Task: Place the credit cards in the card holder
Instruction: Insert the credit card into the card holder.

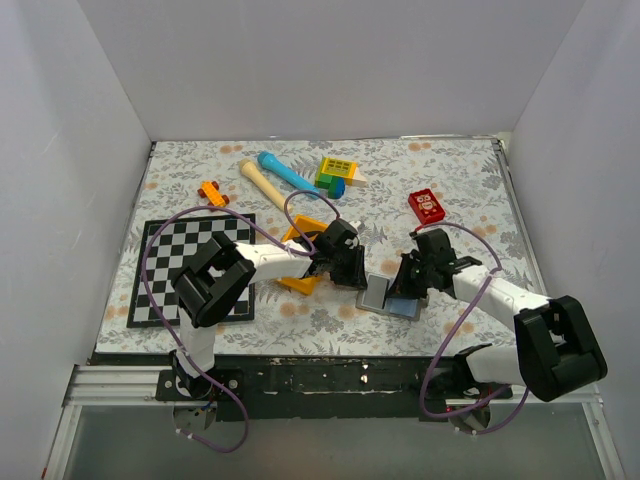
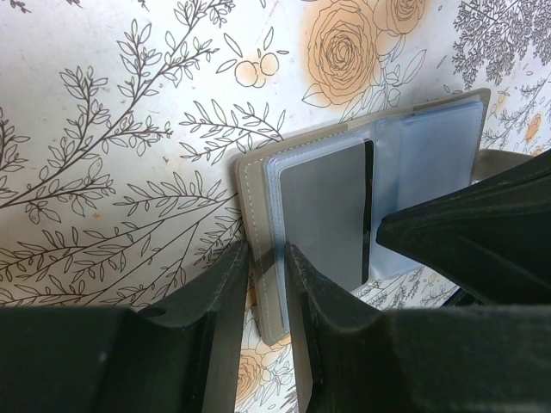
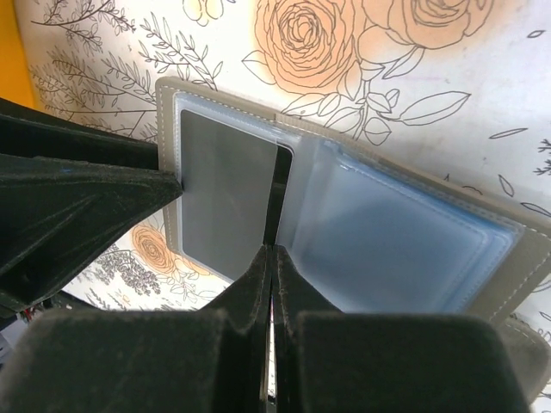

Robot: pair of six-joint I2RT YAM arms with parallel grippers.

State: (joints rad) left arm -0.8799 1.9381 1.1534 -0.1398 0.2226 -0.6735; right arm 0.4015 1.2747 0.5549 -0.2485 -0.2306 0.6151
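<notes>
The grey card holder (image 1: 385, 298) lies open on the flowered table between my two grippers. My left gripper (image 1: 352, 272) is part open at its left edge, with the grey cover (image 2: 258, 189) and the plastic pocket between the fingers (image 2: 225, 301). A black credit card (image 2: 323, 215) sits in the left pocket, with a narrow black strip (image 3: 284, 194) showing at the fold. My right gripper (image 1: 412, 285) is shut, its fingertips (image 3: 273, 254) against that strip. The right-hand bluish pocket (image 3: 387, 232) holds nothing.
An orange tray (image 1: 300, 283) lies partly under the left arm, beside a checkerboard (image 1: 190, 270). Further back are a red block (image 1: 427, 207), a blue pin (image 1: 285, 172), a cream pin (image 1: 262, 180), a yellow-green block (image 1: 337, 172) and an orange toy (image 1: 212, 192). White walls enclose the table.
</notes>
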